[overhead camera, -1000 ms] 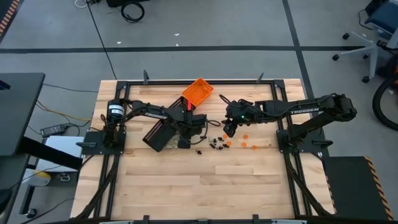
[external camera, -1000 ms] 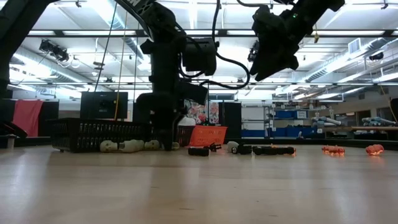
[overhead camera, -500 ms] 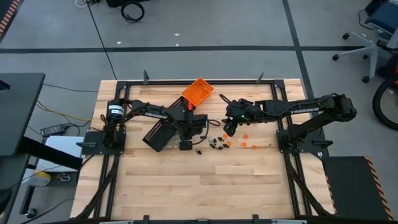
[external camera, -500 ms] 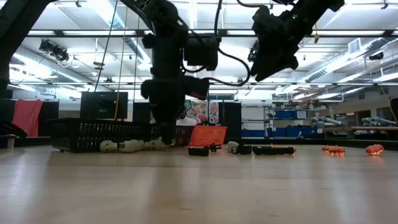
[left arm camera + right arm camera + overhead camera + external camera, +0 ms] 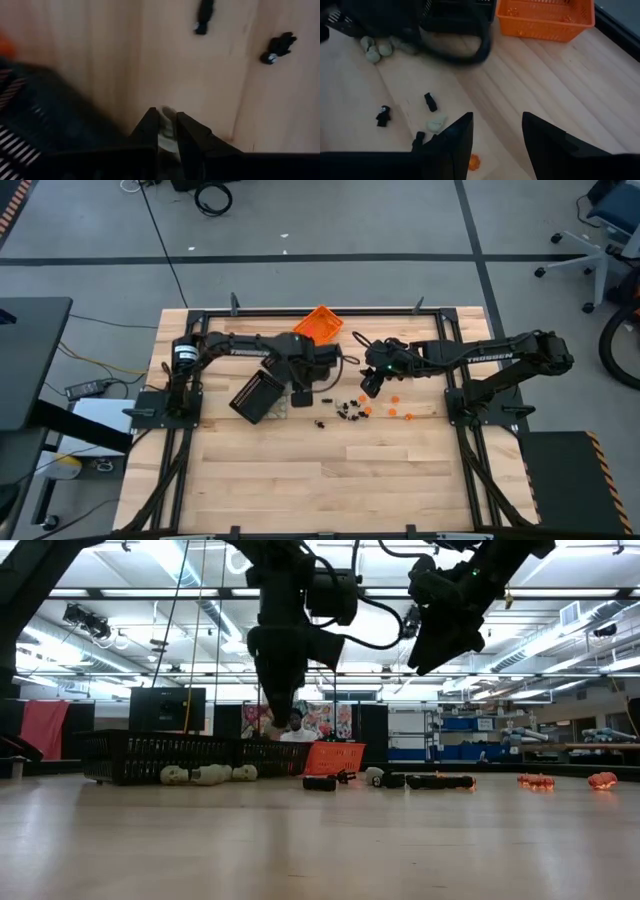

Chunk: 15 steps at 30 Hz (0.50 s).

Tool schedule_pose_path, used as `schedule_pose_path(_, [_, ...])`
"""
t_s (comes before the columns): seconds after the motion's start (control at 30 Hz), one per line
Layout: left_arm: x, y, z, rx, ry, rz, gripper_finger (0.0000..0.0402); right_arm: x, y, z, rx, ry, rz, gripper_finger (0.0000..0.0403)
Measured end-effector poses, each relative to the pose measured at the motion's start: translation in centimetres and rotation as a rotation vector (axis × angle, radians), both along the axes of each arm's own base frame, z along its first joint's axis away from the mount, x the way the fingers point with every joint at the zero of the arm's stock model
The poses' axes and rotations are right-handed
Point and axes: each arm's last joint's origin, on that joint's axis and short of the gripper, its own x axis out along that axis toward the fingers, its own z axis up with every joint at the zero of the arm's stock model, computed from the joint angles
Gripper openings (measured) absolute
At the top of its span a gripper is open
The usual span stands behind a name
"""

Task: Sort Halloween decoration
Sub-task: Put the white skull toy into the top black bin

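A: On the right arm, "TROSSEN" reads; right gripper [image 5: 368, 388] gapes empty above scattered trinkets [image 5: 350, 410].

B: Left gripper [image 5: 167, 131], since raised off the table, pinches a whitish trinket [image 5: 166, 134] beside black tray [image 5: 258, 395].

Pale smooth wooden table [image 5: 300, 470], orange plastic mesh tray [image 5: 546, 20]

Robotics lab or workshop, ceiling strip lights [image 5: 180, 570], storage shelving [image 5: 470, 735], office chair [image 5: 590, 230], floor cables [image 5: 212, 197]
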Motion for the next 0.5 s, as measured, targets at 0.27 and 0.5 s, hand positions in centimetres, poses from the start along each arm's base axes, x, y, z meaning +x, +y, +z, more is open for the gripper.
schedule_pose_path(0.27, [-1.0, 3.9, 1.6, -0.001, 0.022, 0.058, 0.0038, 0.0, -0.4, 0.0, 0.001, -0.001, -0.015, 0.0173])
schedule_pose_path(0.5, [-2.8, 7.5, 0.3, -0.012, 0.061, 0.124, 0.0038, 0.0, -0.4, 0.0, 0.013, -0.005, -0.019, 0.0173])
